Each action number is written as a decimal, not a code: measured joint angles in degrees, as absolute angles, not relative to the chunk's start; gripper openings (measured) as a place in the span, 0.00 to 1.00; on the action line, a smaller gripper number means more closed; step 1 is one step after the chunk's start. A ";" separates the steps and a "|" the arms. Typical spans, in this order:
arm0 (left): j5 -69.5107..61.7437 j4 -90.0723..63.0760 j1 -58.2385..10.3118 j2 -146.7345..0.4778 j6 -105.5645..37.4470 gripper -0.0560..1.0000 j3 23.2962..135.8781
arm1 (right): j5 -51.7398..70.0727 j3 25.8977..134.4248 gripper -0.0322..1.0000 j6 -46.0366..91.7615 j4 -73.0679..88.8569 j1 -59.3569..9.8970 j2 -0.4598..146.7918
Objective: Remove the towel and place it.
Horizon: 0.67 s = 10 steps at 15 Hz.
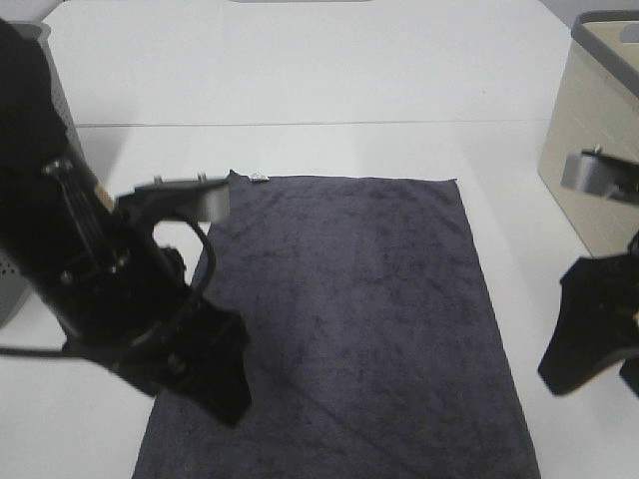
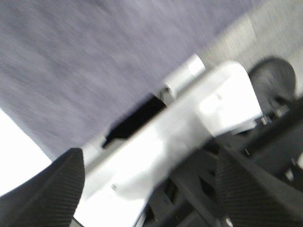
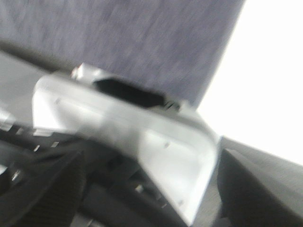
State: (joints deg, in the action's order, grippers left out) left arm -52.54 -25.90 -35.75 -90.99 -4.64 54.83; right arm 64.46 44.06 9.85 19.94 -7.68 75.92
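Observation:
The dark charcoal-grey towel (image 1: 349,319) lies flat and spread out on the white table (image 1: 300,80), with a small tag (image 1: 258,179) at its far left corner. My left gripper (image 1: 215,374) hangs over the towel's left edge, open and empty. My right gripper (image 1: 589,339) hovers just off the towel's right edge, over the bare table, open and empty. In the left wrist view the towel (image 2: 94,56) fills the space past the spread fingers (image 2: 47,194) of the left gripper (image 2: 151,198). In the right wrist view the towel (image 3: 142,42) lies beyond the right gripper (image 3: 151,194).
A grey perforated basket (image 1: 15,284) stands at the left edge behind my left arm. A beige basket with a grey rim (image 1: 599,140) stands at the right edge. Bare white table lies beyond the towel's far edge.

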 joint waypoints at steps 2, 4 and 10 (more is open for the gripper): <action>-53.17 -20.57 -29.91 -92.02 -3.61 0.73 61.36 | 64.52 54.09 0.76 6.76 15.24 -7.68 79.24; -54.03 -16.50 -24.52 -95.34 -3.55 0.75 67.84 | 65.43 64.69 0.76 5.67 14.61 -7.68 85.49; -54.20 -13.46 -14.15 -109.61 -3.55 0.80 86.12 | 67.90 91.96 0.80 4.87 9.17 -7.62 107.83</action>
State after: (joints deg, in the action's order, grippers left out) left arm -54.20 -13.46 -14.15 -109.61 -3.55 86.12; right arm 67.90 91.96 4.87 9.17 -7.62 107.83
